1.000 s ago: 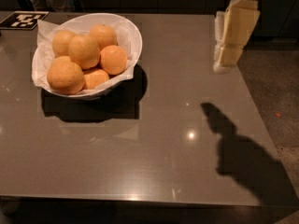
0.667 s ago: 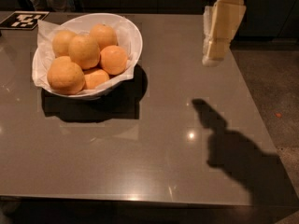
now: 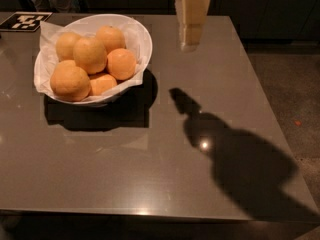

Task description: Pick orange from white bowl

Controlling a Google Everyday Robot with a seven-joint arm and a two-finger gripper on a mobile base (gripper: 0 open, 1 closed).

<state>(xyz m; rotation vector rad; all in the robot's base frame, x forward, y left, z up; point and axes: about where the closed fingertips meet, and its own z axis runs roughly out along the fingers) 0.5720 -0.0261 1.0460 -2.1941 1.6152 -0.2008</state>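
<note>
The white bowl stands at the table's far left, lined with crumpled white paper and piled with several oranges. A dull yellow-orange orange sits on top near the middle. A larger one lies at the front left and a deeper-orange, smoother one at the right. My gripper hangs from the top edge, pale and pointing down, above the table to the right of the bowl and apart from it. It holds nothing.
A dark grey glossy table fills the view, with its right edge dropping to a speckled floor. A black-and-white marker tag lies at the far left corner. The arm's shadow falls across the table's right half.
My gripper has moved left, from over the table's right side toward the bowl. Its shadow has shifted left with it. The bowl and oranges have not moved.
</note>
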